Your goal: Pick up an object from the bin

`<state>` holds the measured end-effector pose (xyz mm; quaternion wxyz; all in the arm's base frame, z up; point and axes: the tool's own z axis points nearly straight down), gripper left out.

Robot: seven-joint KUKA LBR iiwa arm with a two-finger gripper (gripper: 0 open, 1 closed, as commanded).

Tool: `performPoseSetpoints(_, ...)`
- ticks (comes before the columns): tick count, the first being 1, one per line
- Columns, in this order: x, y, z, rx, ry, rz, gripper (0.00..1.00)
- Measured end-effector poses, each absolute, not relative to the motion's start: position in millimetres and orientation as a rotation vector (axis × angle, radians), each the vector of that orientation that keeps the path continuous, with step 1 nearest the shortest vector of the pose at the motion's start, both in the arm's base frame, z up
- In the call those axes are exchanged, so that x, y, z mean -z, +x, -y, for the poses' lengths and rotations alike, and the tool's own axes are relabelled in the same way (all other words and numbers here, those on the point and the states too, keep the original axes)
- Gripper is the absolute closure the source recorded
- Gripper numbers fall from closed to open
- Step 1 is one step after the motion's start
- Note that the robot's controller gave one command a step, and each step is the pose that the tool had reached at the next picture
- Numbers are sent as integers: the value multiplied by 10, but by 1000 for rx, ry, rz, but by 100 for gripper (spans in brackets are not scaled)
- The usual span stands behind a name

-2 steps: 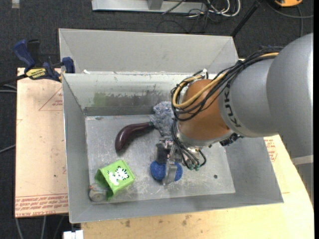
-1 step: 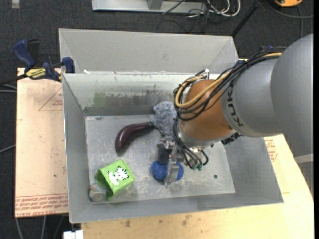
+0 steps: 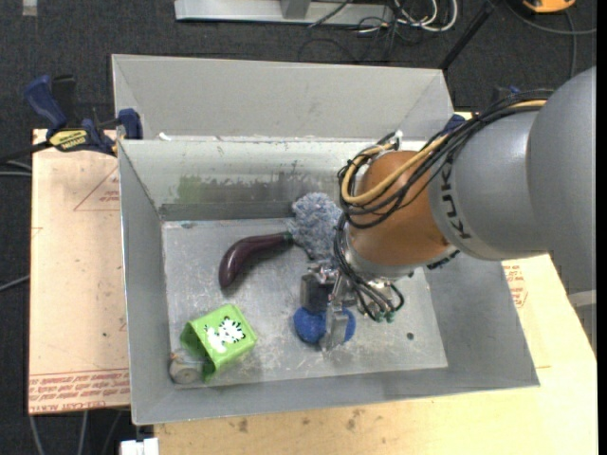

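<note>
The arm (image 3: 531,178) reaches down into the bin (image 3: 142,254), its gripper (image 3: 325,322) set low near the front wall, a little right of the middle, right at a small blue ball (image 3: 305,328) on the floor. Blue shows on both sides of the gripper's tip, but how wide it is open, and whether it has hold of the ball, cannot be told from this angle. Toward the back wall a grey fuzzy lump (image 3: 313,218) lies partly under the orange wrist cover (image 3: 398,211). A dark purple eggplant (image 3: 242,257) lies just left of the lump. Near the front left corner sits a green cube (image 3: 221,337) with a white patch, a small grey cylinder (image 3: 183,368) just beside it.
</note>
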<state>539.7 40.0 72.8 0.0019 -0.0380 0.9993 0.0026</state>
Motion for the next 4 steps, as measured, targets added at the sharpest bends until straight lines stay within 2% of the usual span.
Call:
performPoseSetpoints(1, -733, 5434, -343, -7, -185, -3134, 100)
performPoseSetpoints(2, -734, 5476, -99, -8, -261, -3126, 100)
performPoseSetpoints(4, -771, 5815, 263, -6, -407, -3112, 100)
